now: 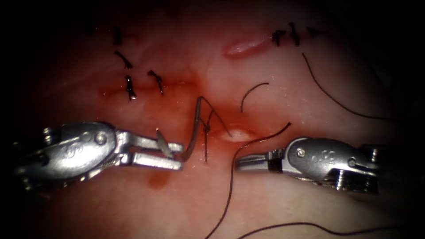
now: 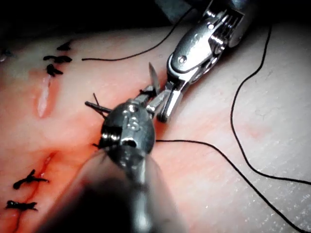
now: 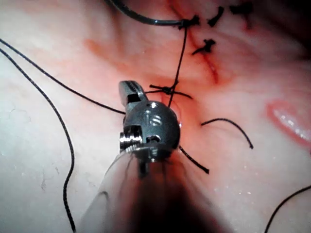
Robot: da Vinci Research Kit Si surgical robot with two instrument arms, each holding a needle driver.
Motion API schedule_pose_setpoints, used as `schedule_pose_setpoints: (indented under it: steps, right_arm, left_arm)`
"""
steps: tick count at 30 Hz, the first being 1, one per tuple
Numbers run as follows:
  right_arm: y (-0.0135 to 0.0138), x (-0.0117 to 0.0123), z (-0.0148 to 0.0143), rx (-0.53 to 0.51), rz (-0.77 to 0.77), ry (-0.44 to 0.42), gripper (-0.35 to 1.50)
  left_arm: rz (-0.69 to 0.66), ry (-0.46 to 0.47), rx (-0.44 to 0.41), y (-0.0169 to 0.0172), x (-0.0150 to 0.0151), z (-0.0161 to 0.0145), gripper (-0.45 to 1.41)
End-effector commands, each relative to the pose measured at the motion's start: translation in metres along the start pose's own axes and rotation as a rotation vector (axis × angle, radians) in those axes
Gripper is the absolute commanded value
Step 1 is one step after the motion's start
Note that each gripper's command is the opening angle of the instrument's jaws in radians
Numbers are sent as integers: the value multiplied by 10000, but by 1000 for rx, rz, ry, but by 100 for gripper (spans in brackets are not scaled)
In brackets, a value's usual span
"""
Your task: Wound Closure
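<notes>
The left hand (image 1: pixel 177 156) pinches the curved needle (image 1: pixel 193 132) near its lower end, its arc rising upright toward the cut (image 1: pixel 230 132). The right hand (image 1: pixel 241 162), pressed together on nothing, lies just across the thread (image 1: pixel 230 186), farther from the needle.

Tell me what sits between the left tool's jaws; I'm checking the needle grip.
The left tool holds the curved needle near one end, which pokes out above the jaws. The clamped stretch is covered by the jaws.

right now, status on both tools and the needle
Left tool shut on needle near its tip end. Right tool shut, holding nothing. Needle arcs up beside knot; loose thread between tools.
</notes>
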Motion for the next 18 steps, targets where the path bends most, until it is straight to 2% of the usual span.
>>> schedule_pose_setpoints:
  steps: [1, 5, 8, 10, 11, 14, 15, 18]
  right_arm:
    - [5, -4, 20, -5, -7, -16, -35]
    - [8, -19, 44, 2, -24, -64, -35]
    - [10, -34, 63, 23, -41, -117, -35]
    - [11, -45, 76, 46, -58, -182, -35]
    - [11, -49, 80, 65, -79, -225, -35]
    - [9, -58, 86, 160, -150, -423, -35]
    - [7, -59, 84, 213, -176, -518, -35]
    - [-6, -58, 73, 368, -193, -726, -35]
  left_arm:
    - [24, -8, 33, -7, -3, 5, -45]
    - [56, -25, 104, -12, -9, 5, -45]
    - [60, -16, 107, -14, -13, 5, -45]
    - [64, -19, 110, -15, -14, 6, -45]
    - [64, -21, 112, -14, -15, 6, -45]
    - [67, -18, 108, -12, -18, 7, -45]
    - [68, -19, 108, -11, -19, 8, -45]
    - [71, -20, 109, -9, -23, 10, -45]
